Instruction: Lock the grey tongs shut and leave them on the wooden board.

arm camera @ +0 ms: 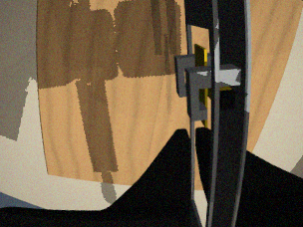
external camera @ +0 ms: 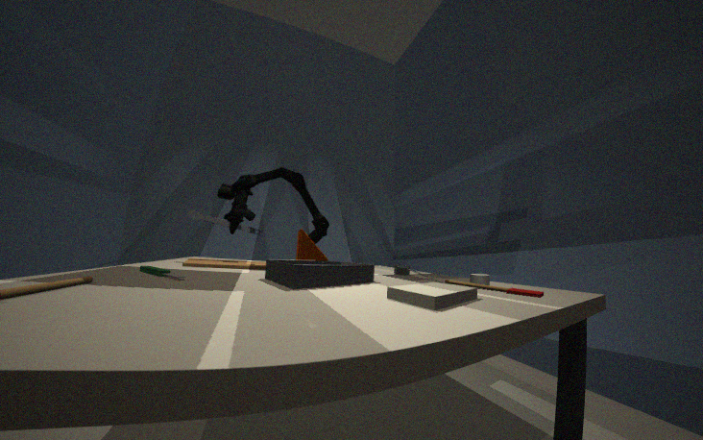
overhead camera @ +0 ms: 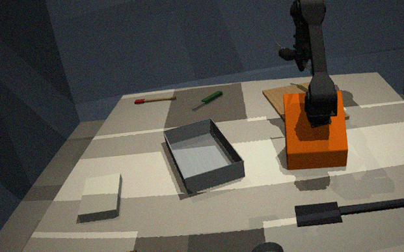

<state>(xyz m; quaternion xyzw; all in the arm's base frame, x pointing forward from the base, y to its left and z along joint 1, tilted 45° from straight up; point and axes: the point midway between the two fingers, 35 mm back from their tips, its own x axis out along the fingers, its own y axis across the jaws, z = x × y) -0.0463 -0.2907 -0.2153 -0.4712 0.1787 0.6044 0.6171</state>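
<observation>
Tongs (external camera: 220, 218) (arm camera: 217, 112) are clamped in the tool (overhead camera: 301, 69) (external camera: 232, 230) (arm camera: 190, 137), folks. Wooden board's (overhead camera: 271, 98) (external camera: 223, 263) (arm camera: 70, 124) right below it.

Grey tongs (overhead camera: 279, 46) (external camera: 253, 230) (arm camera: 231, 149): arms together, clamped in the tool (overhead camera: 301, 67) (external camera: 232, 227) (arm camera: 190, 137), slightly tilted above the board; lock state indeterminable. Roasting tin (overhead camera: 215, 176) (external camera: 331, 275): grey, rectangular, upright on the bench (overhead camera: 145, 180) (external camera: 310, 331). Wooden board (overhead camera: 273, 97) (external camera: 223, 263) (arm camera: 65, 124): light brown, flat on the bench.
</observation>
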